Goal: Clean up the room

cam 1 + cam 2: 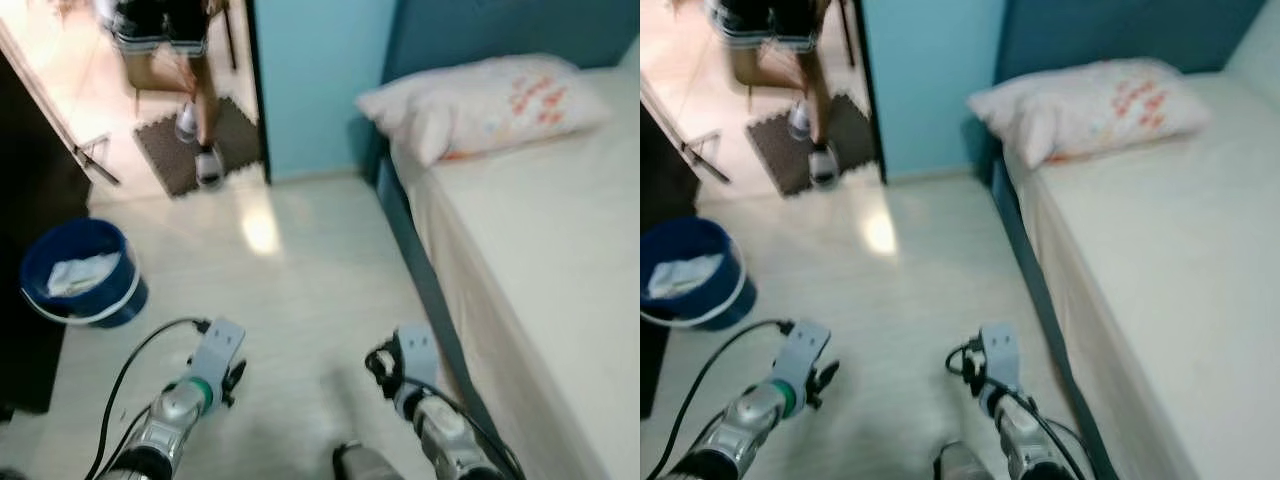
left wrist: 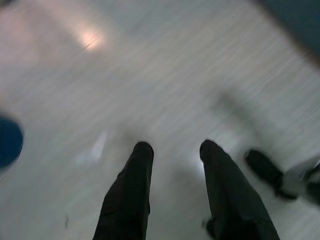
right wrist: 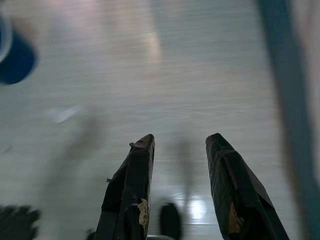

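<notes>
A blue bucket (image 1: 82, 272) with white crumpled stuff inside stands on the pale floor at my left, against a dark cabinet. Both arms are held low over the floor in front of me, the left arm (image 1: 185, 395) and the right arm (image 1: 425, 400). My left gripper (image 2: 172, 147) is open above the floor with nothing between its fingers. The right gripper (image 3: 182, 140) is open too and holds nothing. A small pale scrap (image 3: 65, 114) lies on the floor, blurred; the same kind of scrap (image 2: 95, 147) lies ahead of the left fingers.
A bed (image 1: 560, 300) with a blue frame and a flowered pillow (image 1: 490, 100) runs along my right. A person (image 1: 190, 60) stands in the doorway at the back left, by a dark mat (image 1: 195, 150). A light blue wall (image 1: 320, 80) is straight ahead.
</notes>
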